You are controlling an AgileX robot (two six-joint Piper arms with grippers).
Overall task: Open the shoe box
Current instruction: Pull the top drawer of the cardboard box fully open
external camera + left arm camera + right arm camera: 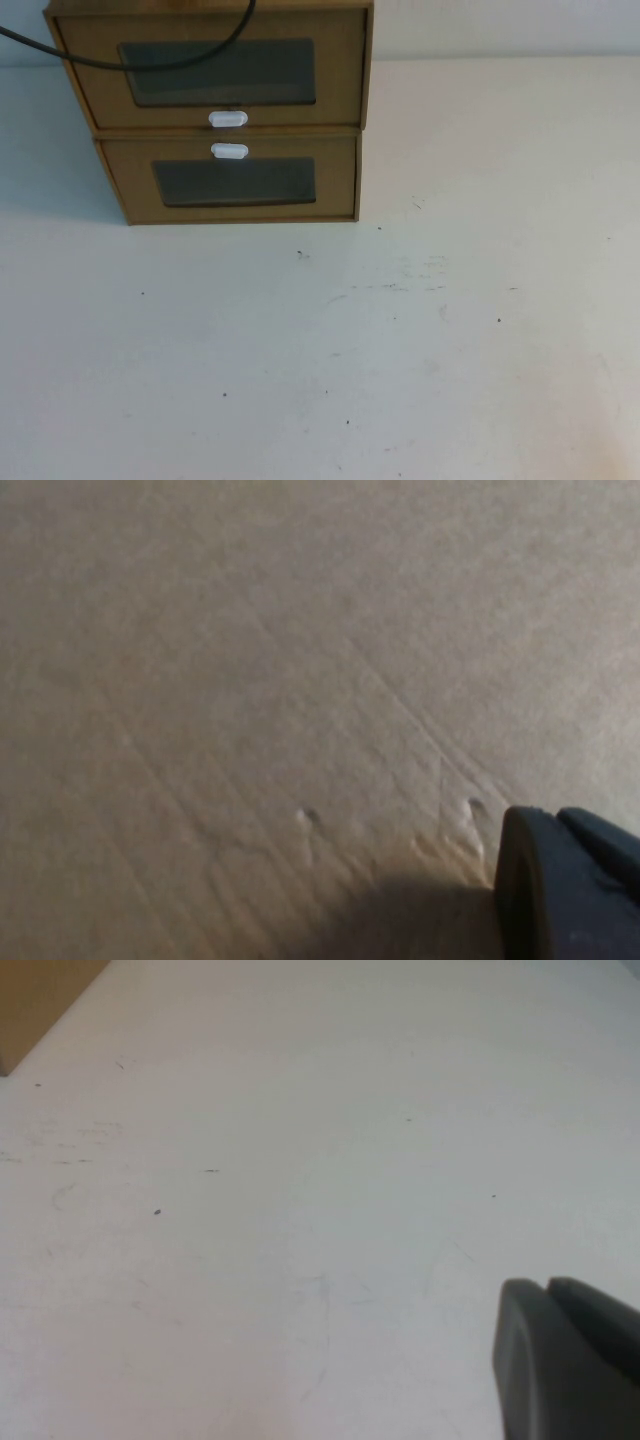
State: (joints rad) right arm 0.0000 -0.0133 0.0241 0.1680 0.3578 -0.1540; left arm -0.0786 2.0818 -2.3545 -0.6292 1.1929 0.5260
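White table, two stacked shoe boxes far left, both fronts closed; left gripper shut, empty, close over plain cardboard, right gripper shut, empty, over bare tabletop well clear of them, so open up, catch a white tab squarely, pull straight out

A white table, lightly scuffed; a pale wall behind.
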